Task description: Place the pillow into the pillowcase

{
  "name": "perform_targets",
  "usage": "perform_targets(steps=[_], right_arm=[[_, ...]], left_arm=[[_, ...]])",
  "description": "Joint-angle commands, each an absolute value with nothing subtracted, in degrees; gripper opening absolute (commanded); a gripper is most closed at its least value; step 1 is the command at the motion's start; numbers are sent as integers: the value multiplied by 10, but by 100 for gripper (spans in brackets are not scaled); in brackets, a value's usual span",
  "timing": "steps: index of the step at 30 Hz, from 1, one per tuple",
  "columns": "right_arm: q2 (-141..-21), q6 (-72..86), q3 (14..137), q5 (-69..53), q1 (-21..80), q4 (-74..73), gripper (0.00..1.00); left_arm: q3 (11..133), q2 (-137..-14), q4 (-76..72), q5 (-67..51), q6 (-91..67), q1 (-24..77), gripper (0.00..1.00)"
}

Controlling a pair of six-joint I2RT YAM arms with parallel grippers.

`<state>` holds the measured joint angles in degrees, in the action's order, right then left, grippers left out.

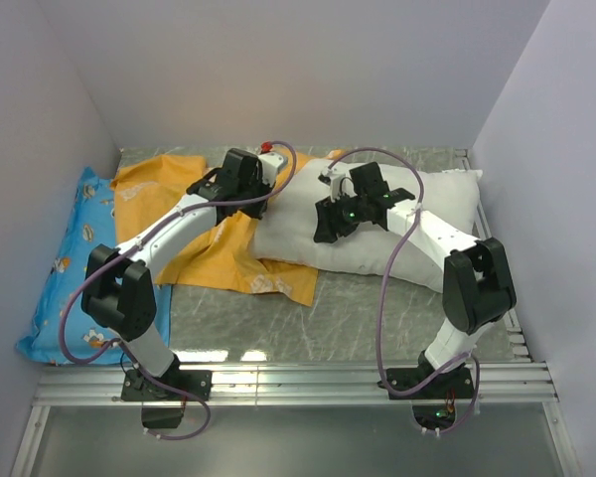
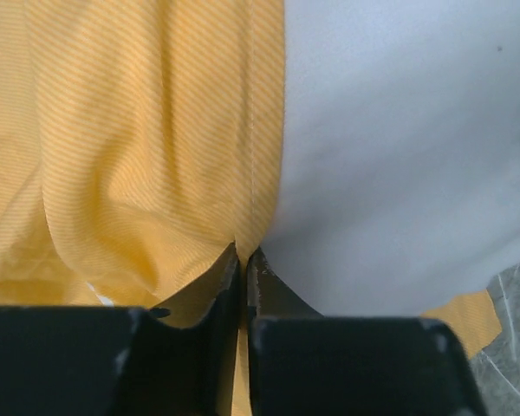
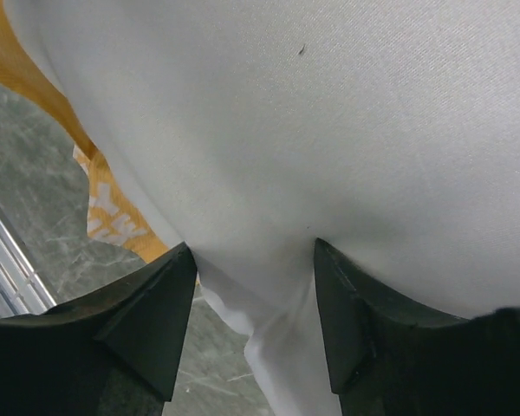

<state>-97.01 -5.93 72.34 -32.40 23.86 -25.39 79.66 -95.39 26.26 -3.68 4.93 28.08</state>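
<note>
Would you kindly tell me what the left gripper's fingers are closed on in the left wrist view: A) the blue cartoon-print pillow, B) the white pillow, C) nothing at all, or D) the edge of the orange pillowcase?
D: the left gripper has its jaws nearly together on the hemmed edge of the orange pillowcase, right beside the white pillow.
</note>
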Motion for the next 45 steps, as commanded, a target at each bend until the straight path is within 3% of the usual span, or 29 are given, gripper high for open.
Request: perform_targets(steps=[1, 7, 13, 18, 23, 27, 28, 30, 31, 34, 39, 45], right_arm=[[-993, -39, 735, -337, 243, -248, 59], [-1011, -1, 746, -362, 243, -220, 48], [-1008, 67, 746, -398, 244, -163, 42], [-980, 151, 719, -443, 230, -71, 41], [-945, 159, 700, -454, 212, -71, 42], [-906, 87, 708, -419, 213, -155, 56], [-898, 74, 713, -411, 212, -169, 64], [-876, 35, 718, -398, 214, -199, 75], [-866, 21, 724, -379, 214, -208, 82], [-831, -47, 725, -312, 235, -241, 86], [-781, -180, 658, -141, 305, -231, 87], [-802, -201, 562, 17, 366, -126, 91]], left_arm=[[834, -937, 266, -79, 41, 291, 10], [889, -950, 285, -167, 7, 340, 0], [928, -996, 262, -275, -67, 379, 0], [868, -1019, 100, -389, -167, 380, 0], [817, -1045, 20, -417, -211, 338, 0], [831, -1024, 78, -437, -148, 283, 18], [839, -1016, 91, -442, -131, 278, 30], [849, -986, 128, -473, -78, 263, 43], [857, -976, 164, -480, -64, 259, 56], [854, -926, 209, -489, -47, 236, 70], [780, -813, 264, -351, -20, 199, 70], [568, -673, 241, -241, 86, 228, 74]])
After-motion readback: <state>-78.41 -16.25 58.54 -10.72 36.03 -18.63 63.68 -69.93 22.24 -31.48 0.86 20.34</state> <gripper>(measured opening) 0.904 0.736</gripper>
